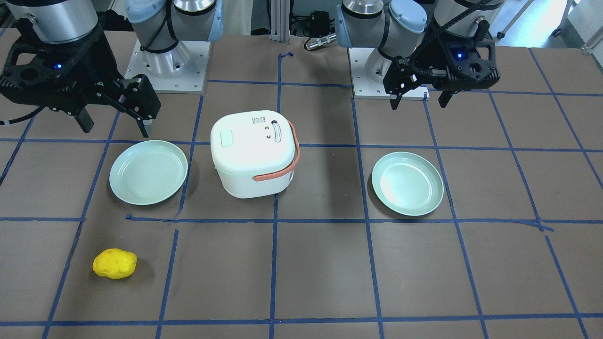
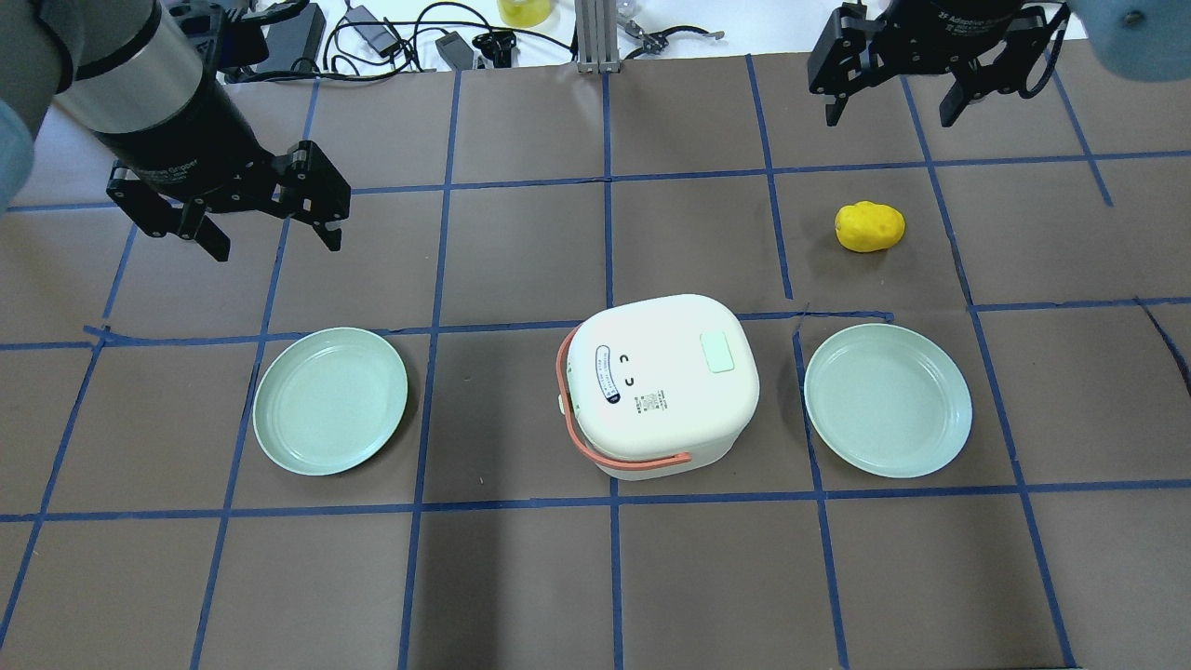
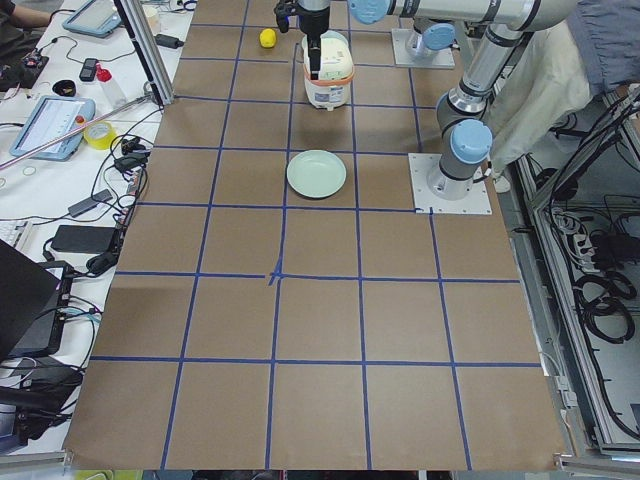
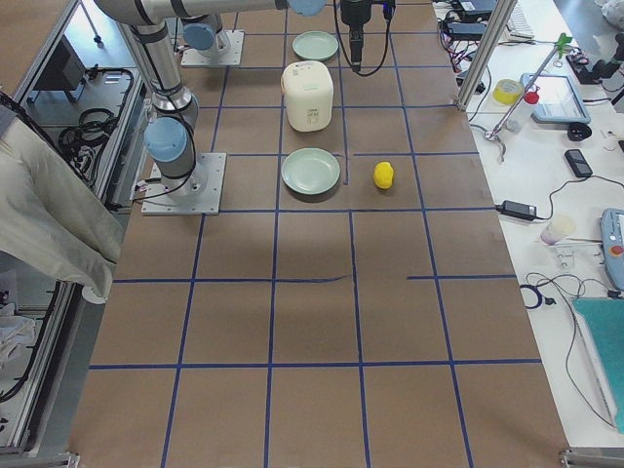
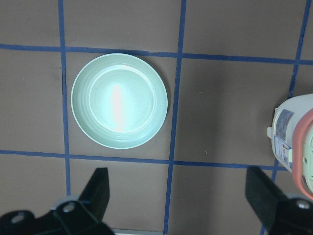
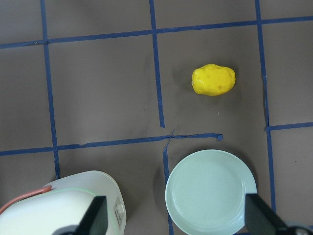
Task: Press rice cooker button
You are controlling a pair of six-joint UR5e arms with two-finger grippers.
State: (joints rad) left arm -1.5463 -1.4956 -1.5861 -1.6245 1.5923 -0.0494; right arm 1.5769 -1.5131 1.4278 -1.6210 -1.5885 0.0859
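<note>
The white rice cooker (image 2: pixel 661 381) with an orange handle stands mid-table, lid shut, and also shows in the front view (image 1: pixel 254 153). A pale green square button (image 2: pixel 718 353) sits on its lid. My left gripper (image 2: pixel 270 209) is open and empty, raised above the table beyond the left plate, well left of the cooker. Its wrist view shows the cooker's edge (image 5: pixel 296 142). My right gripper (image 2: pixel 893 93) is open and empty, high at the far right. Its wrist view shows part of the cooker (image 6: pixel 68 203).
A pale green plate (image 2: pixel 330 400) lies left of the cooker and another (image 2: pixel 887 400) to its right. A yellow lumpy object (image 2: pixel 869 226) lies beyond the right plate. Blue tape lines grid the brown table. Cables and a yellow item lie past the far edge.
</note>
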